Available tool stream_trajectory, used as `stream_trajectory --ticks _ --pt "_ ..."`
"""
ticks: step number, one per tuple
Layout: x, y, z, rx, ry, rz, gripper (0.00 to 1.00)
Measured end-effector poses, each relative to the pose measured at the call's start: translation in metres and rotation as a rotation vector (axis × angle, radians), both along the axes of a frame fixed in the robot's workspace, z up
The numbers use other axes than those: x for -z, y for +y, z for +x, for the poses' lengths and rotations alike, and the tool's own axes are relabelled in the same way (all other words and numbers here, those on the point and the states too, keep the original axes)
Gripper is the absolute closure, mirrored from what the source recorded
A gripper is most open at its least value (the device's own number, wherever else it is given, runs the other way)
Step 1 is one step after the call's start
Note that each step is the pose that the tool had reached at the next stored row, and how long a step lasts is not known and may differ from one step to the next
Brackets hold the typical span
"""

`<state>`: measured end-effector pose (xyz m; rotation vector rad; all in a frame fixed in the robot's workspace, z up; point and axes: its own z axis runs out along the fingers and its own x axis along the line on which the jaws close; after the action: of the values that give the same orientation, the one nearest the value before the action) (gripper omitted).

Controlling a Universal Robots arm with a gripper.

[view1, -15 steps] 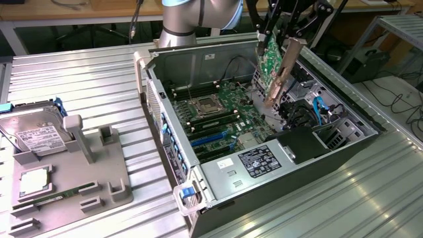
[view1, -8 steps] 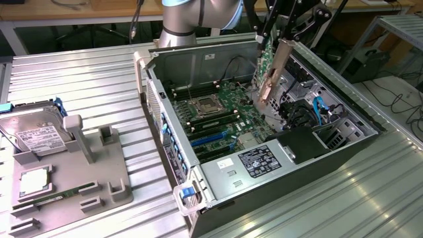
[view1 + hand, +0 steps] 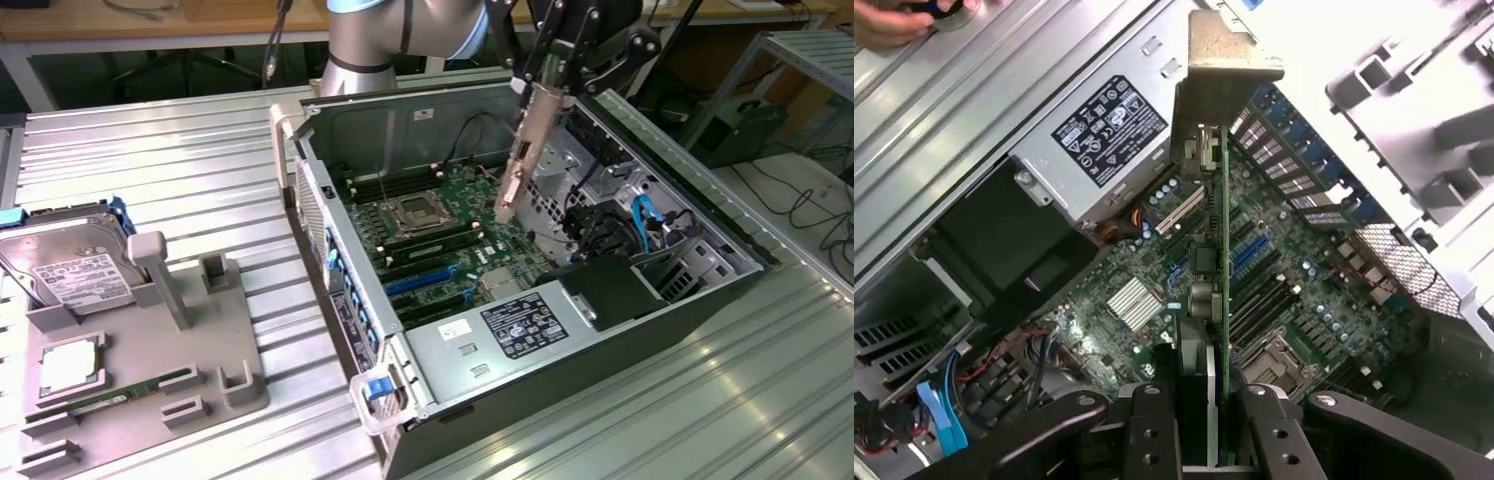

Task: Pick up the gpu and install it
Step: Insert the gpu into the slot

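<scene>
Gripper (image 3: 1209,415) pinches the upright gpu (image 3: 523,160) over the motherboard (image 3: 454,235) inside the open computer case (image 3: 387,125).

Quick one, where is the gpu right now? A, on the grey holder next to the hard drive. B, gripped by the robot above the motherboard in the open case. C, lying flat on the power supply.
B: the gripper is clamped on the gpu, which hangs edge-down over the motherboard.

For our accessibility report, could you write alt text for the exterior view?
The gripper holds the gpu upright over the motherboard inside an open computer case. On the exterior view's left, a hard drive rests by a grey fixture.
</scene>
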<state>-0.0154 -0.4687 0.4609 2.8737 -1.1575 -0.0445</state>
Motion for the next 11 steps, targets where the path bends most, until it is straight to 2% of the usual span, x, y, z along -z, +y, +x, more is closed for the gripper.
stream_trajectory --ticks 11 --pt "0.0104 0.0 0.0 0.202 0.0 0.0 0.72"
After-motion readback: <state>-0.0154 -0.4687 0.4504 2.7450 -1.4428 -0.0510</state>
